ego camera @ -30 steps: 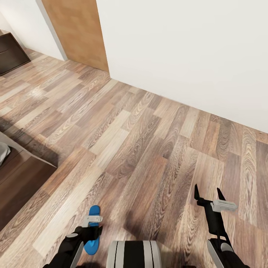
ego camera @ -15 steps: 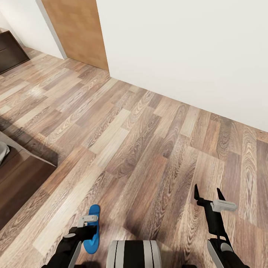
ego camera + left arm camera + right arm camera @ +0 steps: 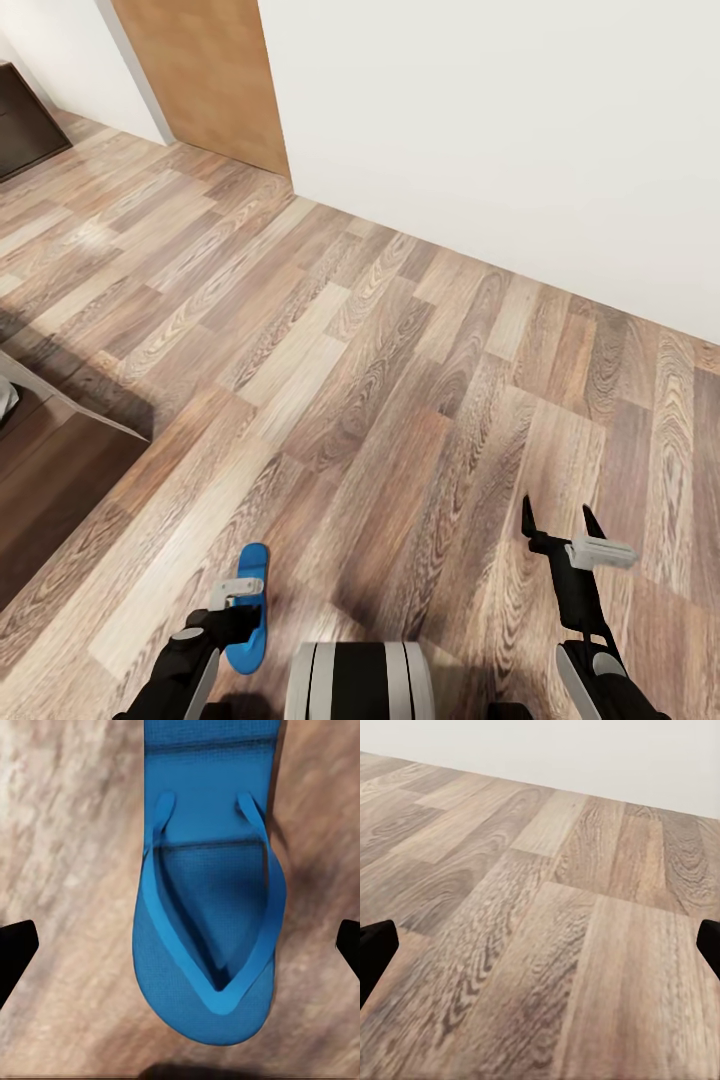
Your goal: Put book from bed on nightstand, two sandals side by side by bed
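the left gripper (image 3: pixel 243 600) hangs low over the floor with its jaws spread wide; in the left wrist view its two dark fingertips (image 3: pixel 16 956) sit far apart at either edge, with a blue sandal (image 3: pixel 210 907) lying between them, not gripped. the sandal lies flat on the floor, sole down, its thong straps meeting in a v near the rounded toe. in the head view the same sandal (image 3: pixel 248 610) pokes out from under the gripper, close in front of the robot's trunk (image 3: pixel 358 682).

the right gripper (image 3: pixel 556 525) is held over bare planks, its two black pointed fingers parted and holding nothing; the right wrist view shows its fingertips (image 3: pixel 375 949) wide apart over the floor (image 3: pixel 540 945).

the floor (image 3: pixel 380 380) is wood plank in mixed light and mid browns with strong swirling grain. a plain white wall (image 3: pixel 500 130) meets it along a slanted line, and a flat brown wooden door (image 3: pixel 205 80) stands in that wall. a dark-brown wooden corner of the bed (image 3: pixel 50 480) shows on the robot's left, casting a shadow. a dark-brown cabinet (image 3: pixel 22 125) sits at the far left edge.
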Robot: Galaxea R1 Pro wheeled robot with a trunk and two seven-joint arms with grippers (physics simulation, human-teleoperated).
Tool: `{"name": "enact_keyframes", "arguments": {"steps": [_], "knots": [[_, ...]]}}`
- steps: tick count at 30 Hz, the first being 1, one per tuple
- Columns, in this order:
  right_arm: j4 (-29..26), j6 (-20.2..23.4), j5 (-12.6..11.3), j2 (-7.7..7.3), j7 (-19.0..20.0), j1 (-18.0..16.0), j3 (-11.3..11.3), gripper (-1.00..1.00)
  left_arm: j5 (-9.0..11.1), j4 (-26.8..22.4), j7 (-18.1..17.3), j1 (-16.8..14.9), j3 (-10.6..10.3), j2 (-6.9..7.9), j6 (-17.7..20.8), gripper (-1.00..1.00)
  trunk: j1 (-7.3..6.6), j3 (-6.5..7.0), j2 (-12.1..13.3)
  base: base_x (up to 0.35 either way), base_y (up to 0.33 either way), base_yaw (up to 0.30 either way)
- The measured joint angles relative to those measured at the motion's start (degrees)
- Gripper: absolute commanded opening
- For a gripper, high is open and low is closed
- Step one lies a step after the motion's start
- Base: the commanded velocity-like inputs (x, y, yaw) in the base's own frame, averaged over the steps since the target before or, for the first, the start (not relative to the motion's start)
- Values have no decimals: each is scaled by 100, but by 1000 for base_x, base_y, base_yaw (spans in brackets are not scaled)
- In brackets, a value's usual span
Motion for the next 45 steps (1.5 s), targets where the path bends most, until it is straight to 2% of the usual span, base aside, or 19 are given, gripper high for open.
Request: {"name": "enact_keyframes", "arguments": {"steps": [21,45], "knots": [[1,0,0,8,0,0,8,100,8,9,-2,0,-1,-4,0,100,54,-466,-28,0,0,0],[-114,-14,6,-13,-4,0,-43,100,13,9,-3,0,-1,-9,0,100,54,-466,-28,0,0,0]]}}
